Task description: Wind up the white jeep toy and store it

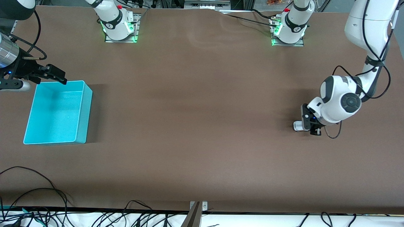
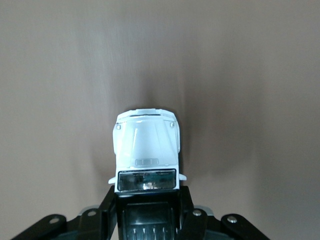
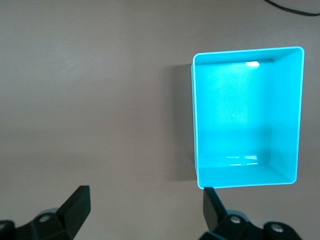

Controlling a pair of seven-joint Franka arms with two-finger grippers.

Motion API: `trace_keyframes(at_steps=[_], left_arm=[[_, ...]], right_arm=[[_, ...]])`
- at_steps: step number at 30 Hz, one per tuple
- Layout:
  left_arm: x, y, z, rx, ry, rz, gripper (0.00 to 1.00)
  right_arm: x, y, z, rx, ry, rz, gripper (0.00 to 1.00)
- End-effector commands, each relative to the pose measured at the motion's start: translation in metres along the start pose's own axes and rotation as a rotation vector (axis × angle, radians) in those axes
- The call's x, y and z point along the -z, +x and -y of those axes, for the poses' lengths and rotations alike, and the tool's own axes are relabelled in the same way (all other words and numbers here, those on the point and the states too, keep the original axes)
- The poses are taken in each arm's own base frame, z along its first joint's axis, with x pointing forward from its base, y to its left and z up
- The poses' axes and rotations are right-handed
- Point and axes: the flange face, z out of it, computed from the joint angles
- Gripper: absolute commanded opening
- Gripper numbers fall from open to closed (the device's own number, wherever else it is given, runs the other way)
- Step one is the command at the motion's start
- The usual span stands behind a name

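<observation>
Down at the left arm's end of the counter [image 1: 202, 126]: left hand [image 1: 311, 127], clamped on the black rear section of the white jeep toy [image 2: 146, 150]. Wheels on the brown surface, white hood poking out past the fingertips [image 2: 111, 212], pointed away from the wrist. In the front view, only a sliver of white showing beside the dark fingers.

Up over the right arm's end: right hand [image 3: 145, 207], waiting with fingers spread wide, nothing between them. Just below it, the turquoise bin [image 1: 87, 104], with the hand over the counter just outside one short wall; well apart from the toy
</observation>
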Motion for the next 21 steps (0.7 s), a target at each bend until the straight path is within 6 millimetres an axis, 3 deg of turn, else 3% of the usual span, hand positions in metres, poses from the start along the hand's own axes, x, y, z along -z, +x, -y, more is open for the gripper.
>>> trace_keyframes(at_steps=[1,3,15,21], left_arm=[[-0.033,-0.051,-0.006,-0.041,-0.049,0.001,0.04],[-0.032,-0.058,-0.007,-0.038,-0.047,0.002,0.04],[-0.037,-0.149,-0.028,-0.029,-0.048,-0.006,0.04],[-0.042,-0.164,-0.034,-0.04,-0.054,-0.01,0.04]], right_arm=[[0.005,0.001,0.0,0.01,0.016,0.004,1.0],[0.005,0.001,0.0,0.01,0.016,0.004,1.0],[0.005,0.001,0.0,0.01,0.016,0.004,1.0],[0.005,0.001,0.0,0.01,0.016,0.004,1.0]])
